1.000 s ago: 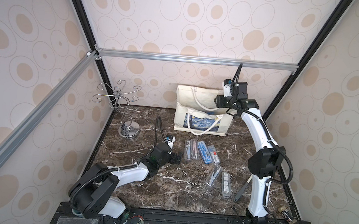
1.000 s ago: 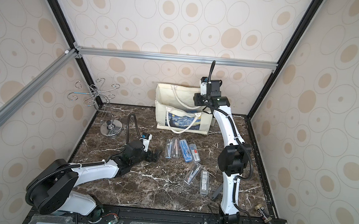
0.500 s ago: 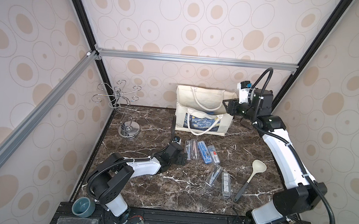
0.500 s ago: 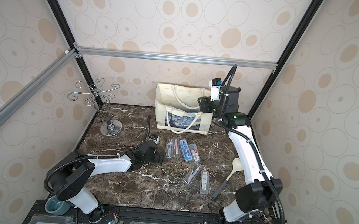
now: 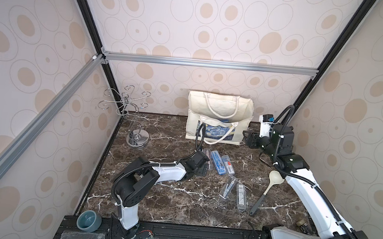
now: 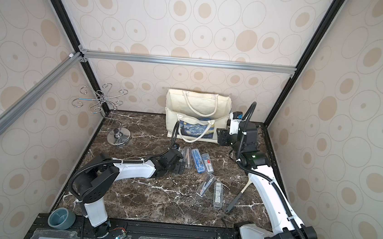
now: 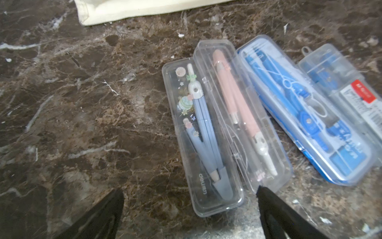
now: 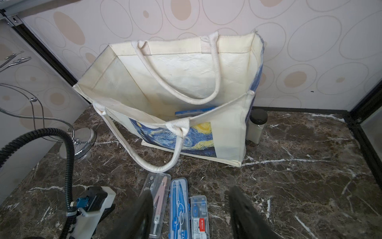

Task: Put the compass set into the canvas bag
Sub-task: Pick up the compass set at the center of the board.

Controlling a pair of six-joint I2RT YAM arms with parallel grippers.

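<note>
A: The left gripper (image 7: 190,191)?
B: Jaws wide apart, empty, low over the marble (image 7: 82,103), just short of the lilac compass set (image 7: 203,134). The forearm is nearly flat.
A: The right gripper (image 8: 190,190)?
B: Jaws apart, empty, raised beside the canvas bag (image 8: 227,136). Only its wrist view shows a blue case (image 8: 194,112) inside and a jar (image 8: 255,128) just beside the bag. The bag's floor is hidden.

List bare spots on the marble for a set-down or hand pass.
Bare: the strip between the wire stand and the canvas bag; the front table edge, between the left arm's base and the spoon handle. Crowded: the centre, where compass cases lie in front of the bag.
</note>
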